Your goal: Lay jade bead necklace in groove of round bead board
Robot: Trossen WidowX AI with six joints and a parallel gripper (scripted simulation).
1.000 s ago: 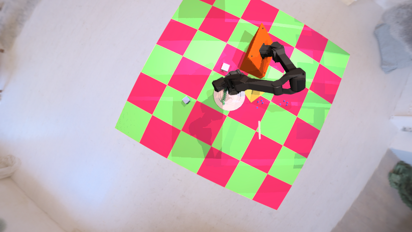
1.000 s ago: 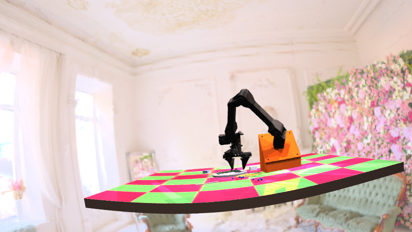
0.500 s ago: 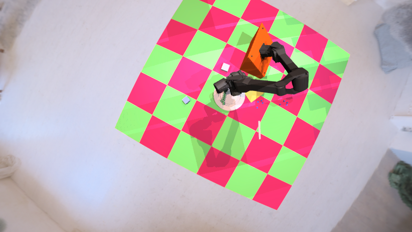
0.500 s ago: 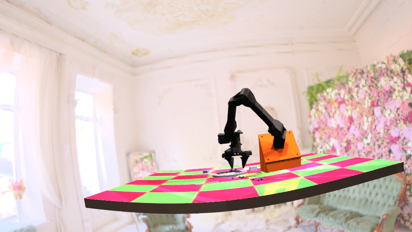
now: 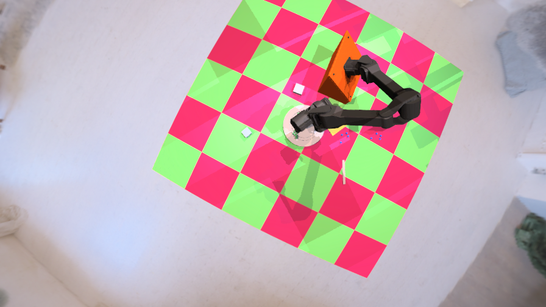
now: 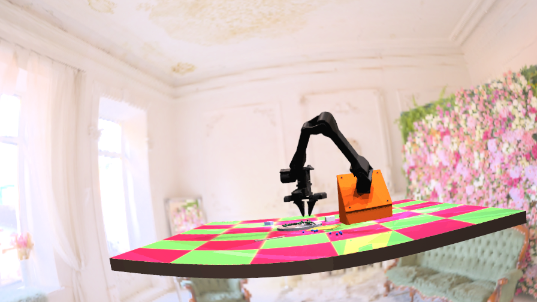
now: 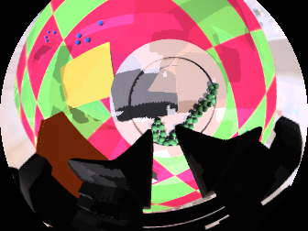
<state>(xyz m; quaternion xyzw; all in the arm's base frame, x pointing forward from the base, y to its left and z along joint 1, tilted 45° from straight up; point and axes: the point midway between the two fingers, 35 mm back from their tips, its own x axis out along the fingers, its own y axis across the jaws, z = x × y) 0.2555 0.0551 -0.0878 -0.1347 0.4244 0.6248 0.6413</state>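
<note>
The round bead board [image 5: 305, 139] [image 6: 285, 230] [image 7: 170, 48] is pale, with a thin dark circular groove line. The jade bead necklace [image 5: 295, 134] [image 7: 196, 113] lies bunched on it. In the wrist view its doubled strand slants from the ring's right side, inside the ring, down to the bottom; there several beads lie at the ring line and a short part turns up inside. My gripper [image 6: 306, 215] [image 7: 163, 130] is partly open and empty, above the board. Its fingertips stand over the lower part of the necklace in the wrist view. The arm hides part of the board in the top view.
The arm's orange base block [image 5: 336, 68] [image 6: 364, 204] [image 7: 64, 147] stands beside the board. A yellow flat piece [image 5: 336, 131] [image 7: 87, 75] lies close to the board. Two small pale blocks [image 5: 298, 89] [image 5: 246, 131], several blue beads [image 7: 87, 39] and a pale stick [image 5: 343, 173] lie around it.
</note>
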